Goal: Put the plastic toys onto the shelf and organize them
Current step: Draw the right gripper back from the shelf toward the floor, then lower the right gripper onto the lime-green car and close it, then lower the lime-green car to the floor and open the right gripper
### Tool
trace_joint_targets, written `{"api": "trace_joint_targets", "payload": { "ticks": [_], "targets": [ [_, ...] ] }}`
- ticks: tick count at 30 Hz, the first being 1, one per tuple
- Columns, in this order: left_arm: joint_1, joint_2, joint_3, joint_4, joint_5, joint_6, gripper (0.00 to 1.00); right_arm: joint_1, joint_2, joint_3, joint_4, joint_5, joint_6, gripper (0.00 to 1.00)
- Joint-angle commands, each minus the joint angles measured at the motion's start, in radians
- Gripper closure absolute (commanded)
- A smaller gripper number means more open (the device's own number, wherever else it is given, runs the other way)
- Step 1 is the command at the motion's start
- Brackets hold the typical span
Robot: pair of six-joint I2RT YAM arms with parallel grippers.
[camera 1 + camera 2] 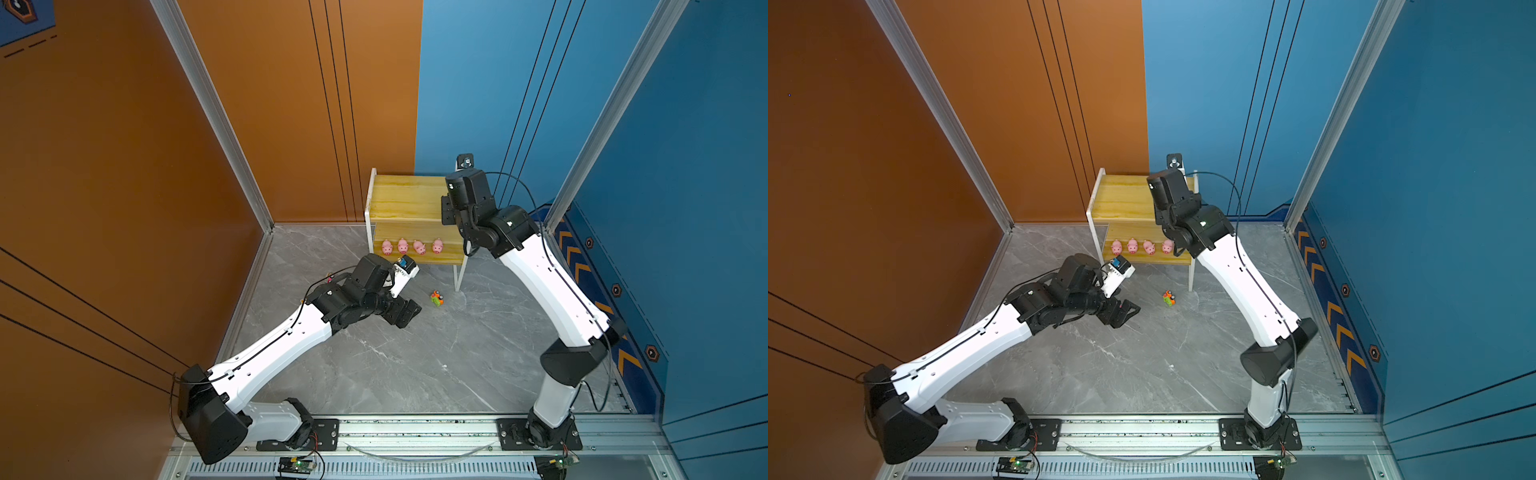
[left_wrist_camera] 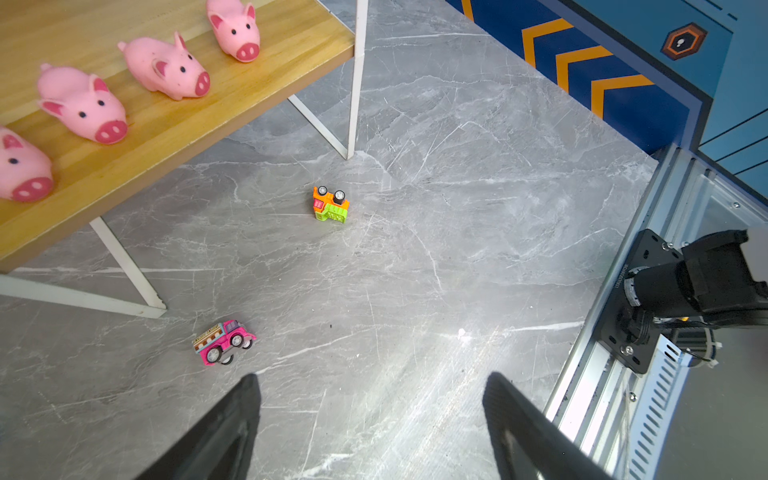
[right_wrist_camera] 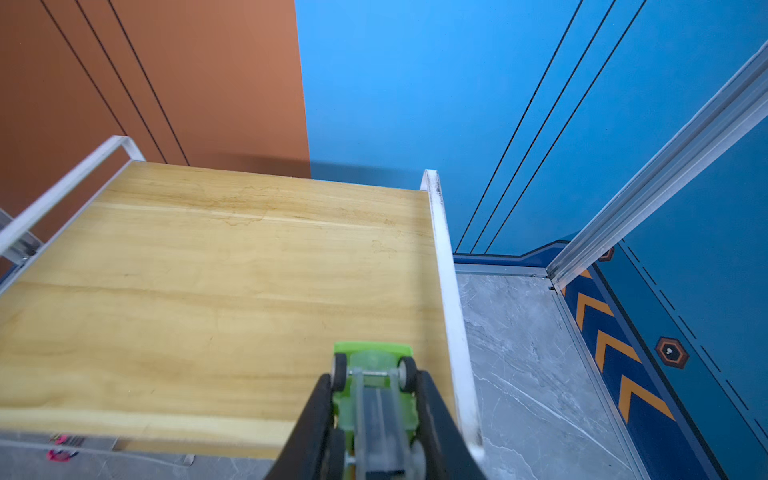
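A: Right hand [image 3: 374, 386]?

B: Closed narrow on the green car [image 3: 371, 353], one finger on each side. The car's underside and black wheels face the wrist camera. It's over the top board of the shelf [image 3: 208, 291], near the front edge, just beside the white side rail. Touching the wood or above it, can't tell.

A: Top views?

B: The right wrist covers the right end of the top board in both. Hand and car are hidden under it.

A: Left hand [image 2: 371, 378]?

B: Spread wide, nothing between the fingers. It's over the bench [image 2: 415, 270], in front of the shelf's left end in both top views.

A: Other toys?

B: Four pink pigs [image 1: 402, 246] stand in a row on the lower board, snouts toward the front edge, all apart from each other. Same four show in the left wrist view. The orange-and-green car [image 1: 436, 298] is on the bench, tipped over with wheels showing, near the shelf's front right leg and apart from it. It's also in the left wrist view, ahead of the open fingers. The pink car [image 2: 222, 341] is on the bench, tipped on its side, near the foot of another shelf leg. It's seen in the left wrist view, and a bit of it in the right wrist view.
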Motion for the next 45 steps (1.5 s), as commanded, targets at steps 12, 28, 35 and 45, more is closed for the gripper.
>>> {"api": "trace_joint_targets", "payload": {
  "ticks": [12,28,35,45],
  "targets": [
    [0.054,-0.04,-0.015,0.024,-0.044,-0.038,0.15,0.31,-0.612,-0.872,-0.134,0.006,0.39,0.82],
    [0.102,-0.038,-0.029,0.036,-0.021,-0.055,0.15,0.279,-0.208,-1.037,-0.033,-0.48,0.293,0.82],
    [0.123,-0.037,-0.033,0.044,0.003,-0.059,0.15,0.245,0.052,-0.835,-0.122,-0.628,0.107,0.81],
    [0.151,-0.037,-0.044,0.064,0.04,-0.071,0.15,0.213,0.275,-0.641,-0.229,-0.693,-0.028,0.75]
  ]
}}
